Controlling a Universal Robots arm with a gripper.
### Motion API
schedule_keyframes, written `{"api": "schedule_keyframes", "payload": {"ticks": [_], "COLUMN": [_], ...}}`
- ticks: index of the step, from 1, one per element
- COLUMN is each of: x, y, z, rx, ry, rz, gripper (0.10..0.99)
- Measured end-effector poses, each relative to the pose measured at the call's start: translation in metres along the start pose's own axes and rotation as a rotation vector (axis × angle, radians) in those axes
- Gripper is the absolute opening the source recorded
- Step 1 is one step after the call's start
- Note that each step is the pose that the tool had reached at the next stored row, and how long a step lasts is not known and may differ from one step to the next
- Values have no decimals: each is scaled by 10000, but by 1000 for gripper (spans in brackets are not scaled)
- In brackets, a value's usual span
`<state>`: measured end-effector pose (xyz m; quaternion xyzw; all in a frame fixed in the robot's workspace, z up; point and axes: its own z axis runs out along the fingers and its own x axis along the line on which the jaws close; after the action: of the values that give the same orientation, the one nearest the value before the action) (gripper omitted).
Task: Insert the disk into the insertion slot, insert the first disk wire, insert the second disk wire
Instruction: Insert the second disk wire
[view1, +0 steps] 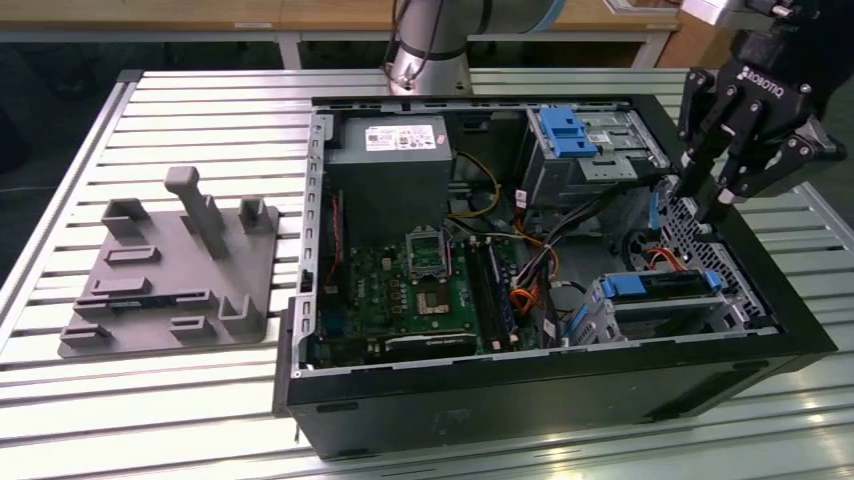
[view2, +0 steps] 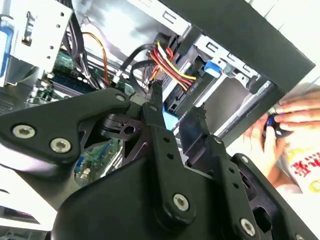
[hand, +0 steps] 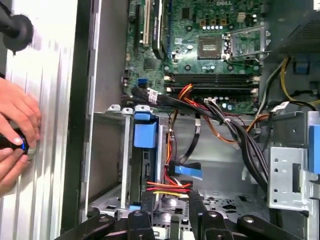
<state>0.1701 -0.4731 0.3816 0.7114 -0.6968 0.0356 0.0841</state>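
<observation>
The gripper (view1: 697, 208), part open and empty, hovers; in the exterior view the disk (view1: 663, 286), seated in the insertion slot (view1: 697, 318), lies toward its 7 o'clock.

Slatted metal table (view1: 200, 110), pale ribs running across the exterior view. Lying directly on it: a grey moulded fixture plate (view1: 160, 300) with upright posts, toward the exterior view's left, and just beside it, toward the right, an open black computer case (view1: 534, 395), side panel off, innards up. In the first wrist view, a person's hand (hand: 20, 112) rests on the slats close to the case's outer wall.
</observation>
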Motion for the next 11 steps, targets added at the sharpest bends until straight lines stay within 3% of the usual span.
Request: {"api": "schedule_keyframes", "payload": {"ticks": [6, 11], "x": [-181, -249], "y": [31, 170], "z": [-3, 36], "rx": [75, 64], "ry": [23, 460], "rz": [33, 59], "gripper": [416, 416]}}
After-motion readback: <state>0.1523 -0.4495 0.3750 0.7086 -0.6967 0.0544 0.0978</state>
